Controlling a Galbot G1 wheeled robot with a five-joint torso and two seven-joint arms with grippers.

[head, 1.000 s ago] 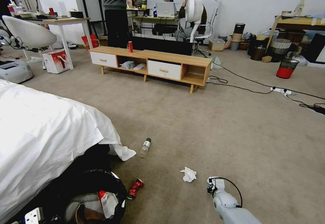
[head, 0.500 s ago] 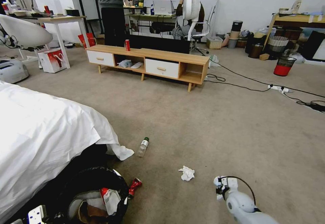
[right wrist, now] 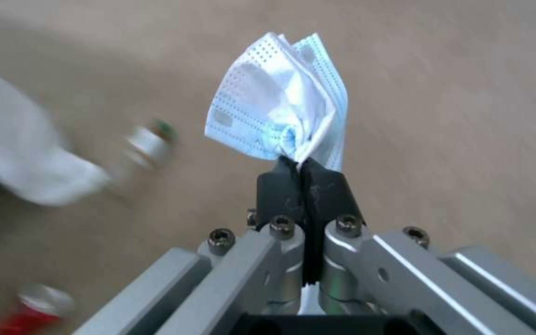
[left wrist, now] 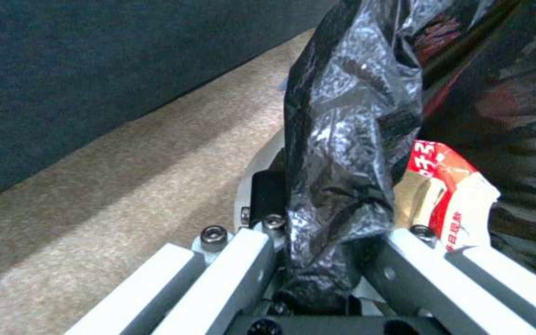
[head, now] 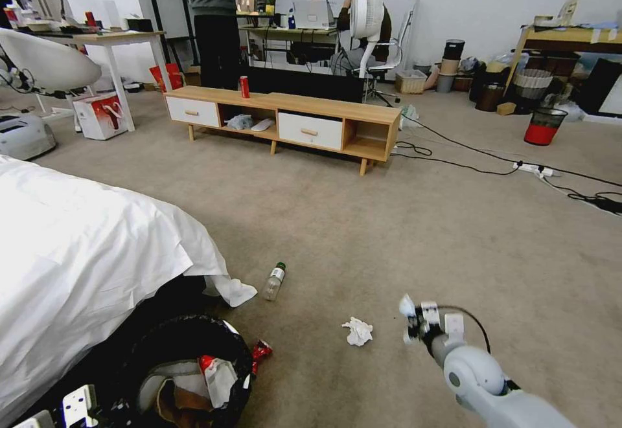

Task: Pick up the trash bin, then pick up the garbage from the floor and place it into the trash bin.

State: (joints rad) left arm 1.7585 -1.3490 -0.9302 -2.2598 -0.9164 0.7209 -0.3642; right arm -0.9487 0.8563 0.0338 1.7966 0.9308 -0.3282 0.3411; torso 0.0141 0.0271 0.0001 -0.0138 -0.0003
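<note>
A round trash bin (head: 184, 376), lined with a crinkled black plastic bag, is seen at the lower left of the head view, just beside the edge of a bed draped in a white sheet (head: 84, 253). Inside the bin a red-and-white packet (head: 217, 376) and some tan cardboard are visible. The bin's bagged rim is clamped between the closed jaws of the left gripper (left wrist: 321, 260), with black plastic bunched between the fingers in the left wrist view. On the beige carpet (head: 402, 234), a crushed red can (head: 260, 350) is found just beside the bin, partly hidden by its rim. A clear bottle with a green cap (head: 274, 281) is lying near the hanging corner of the sheet. A crumpled white tissue (head: 357, 331) is lying on the carpet between the bin and the right arm. The right gripper (head: 409, 321) is held above the floor at the lower right, near the tissue on the floor. Its jaws are pressed tightly together on a crumpled pale blue-and-white face mask (right wrist: 284, 116), which fans out beyond the fingertips in the right wrist view. Farther back, a low wooden cabinet (head: 285, 117) is placed across the room.
</note>
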